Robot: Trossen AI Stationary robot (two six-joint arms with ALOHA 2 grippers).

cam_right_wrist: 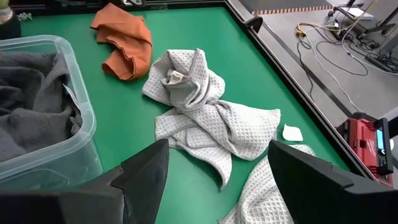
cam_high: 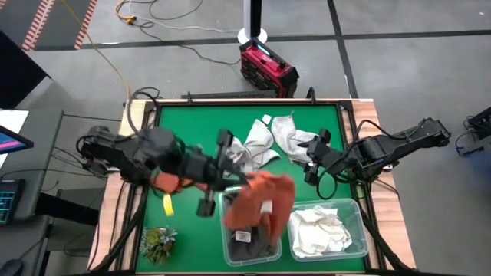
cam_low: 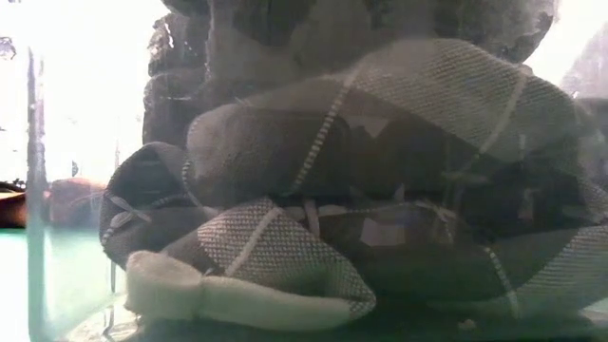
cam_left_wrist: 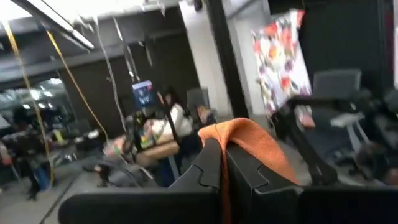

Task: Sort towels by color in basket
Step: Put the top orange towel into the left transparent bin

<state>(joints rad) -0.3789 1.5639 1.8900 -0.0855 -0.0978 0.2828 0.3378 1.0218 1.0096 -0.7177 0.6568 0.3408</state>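
An orange towel with a small white tag hangs draped from the left gripper, whose fingers are pinched shut on it, above the bin of dark grey towels. Beside it, a second bin holds white towels. Light grey towels lie crumpled on the green table before the right gripper, its fingers spread wide.

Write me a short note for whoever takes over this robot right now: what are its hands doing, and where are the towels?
Left hand: shut on an orange towel, held above the bin of dark grey towels.
Right hand: open, empty, beside the light grey towels on the green mat.
Done: white towels in the right bin, dark grey ones in the left.
Left: place this orange towel, then another orange towel and the light grey ones on the mat.
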